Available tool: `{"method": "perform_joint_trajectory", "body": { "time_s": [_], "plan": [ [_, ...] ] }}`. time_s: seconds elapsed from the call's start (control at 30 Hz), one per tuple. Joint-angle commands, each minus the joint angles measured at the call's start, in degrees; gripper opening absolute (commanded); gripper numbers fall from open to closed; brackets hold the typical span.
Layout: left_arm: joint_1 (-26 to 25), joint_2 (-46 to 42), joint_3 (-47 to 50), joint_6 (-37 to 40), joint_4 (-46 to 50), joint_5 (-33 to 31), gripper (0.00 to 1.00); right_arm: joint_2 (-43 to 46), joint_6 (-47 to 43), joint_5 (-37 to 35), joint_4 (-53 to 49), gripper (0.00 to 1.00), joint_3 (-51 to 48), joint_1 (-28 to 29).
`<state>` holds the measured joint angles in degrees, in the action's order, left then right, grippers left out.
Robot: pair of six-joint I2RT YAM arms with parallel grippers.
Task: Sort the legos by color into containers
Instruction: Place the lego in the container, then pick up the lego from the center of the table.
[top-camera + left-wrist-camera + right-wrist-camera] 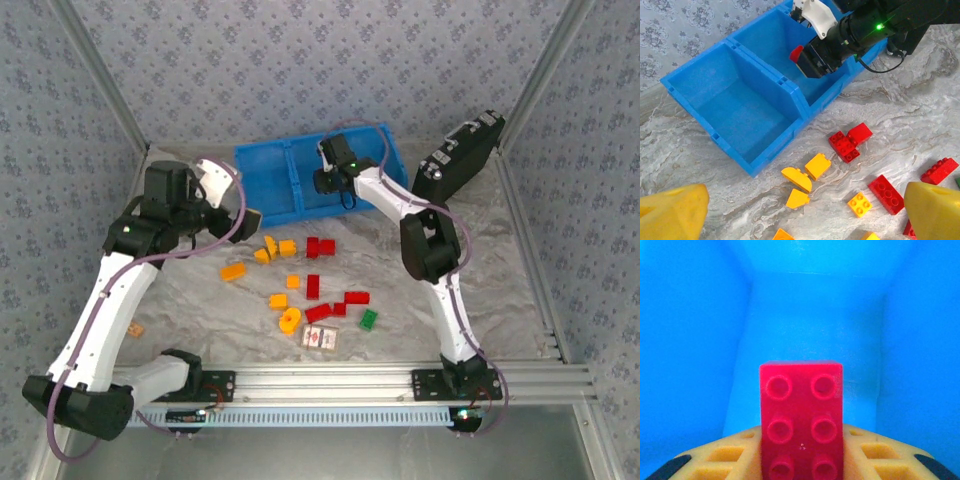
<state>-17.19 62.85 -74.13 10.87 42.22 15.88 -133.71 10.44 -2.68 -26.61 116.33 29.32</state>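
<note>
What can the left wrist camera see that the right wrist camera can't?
Left wrist view: loose bricks, red and yellow-orange, lying on the table, and the right gripper from outside, reaching into the blue tray. Right wrist view: the red brick with its studs up close, clamped between yellow fingers. Both: the tray's blue walls and that held brick.

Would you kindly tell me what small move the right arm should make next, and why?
Probably open the right pincer and let the red brick drop: the pincer holds it over a compartment of the blue tray, with blue walls on both sides.
</note>
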Motion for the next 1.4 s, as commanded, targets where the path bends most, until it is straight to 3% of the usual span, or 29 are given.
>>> {"method": "perform_joint_trajectory", "body": {
  "time_s": [0.0,0.17,0.23,0.47,0.83,1.03,1.37],
  "plan": [
    [0.6,0.2,-1.9,0.4,0.6,1.3,1.00,-0.8,-0.3,1.8,-2.2,0.40,3.0,-0.2],
    [0.7,0.4,-1.0,0.2,-0.3,1.5,1.00,0.0,-0.2,2.3,-2.7,0.46,2.1,-0.2],
    [0.7,0.1,-0.3,0.1,-0.9,1.7,1.00,1.1,0.2,1.9,-2.3,0.53,0.6,0.1],
    [0.7,-2.1,1.1,-0.7,-2.5,2.9,1.00,8.5,2.7,1.0,-0.8,0.52,-7.7,1.8],
    [0.7,-6.4,4.0,-2.1,-5.2,4.7,1.00,20.4,14.8,0.5,0.2,0.56,-27.4,5.0],
    [0.6,-8.7,5.3,-2.3,-5.8,4.7,1.00,22.1,17.6,0.6,1.8,0.63,-33.0,6.8],
    [0.6,-10.3,5.7,-2.6,-6.0,4.8,1.00,21.0,18.9,0.8,2.1,0.65,-35.4,8.1]
  ]
}}
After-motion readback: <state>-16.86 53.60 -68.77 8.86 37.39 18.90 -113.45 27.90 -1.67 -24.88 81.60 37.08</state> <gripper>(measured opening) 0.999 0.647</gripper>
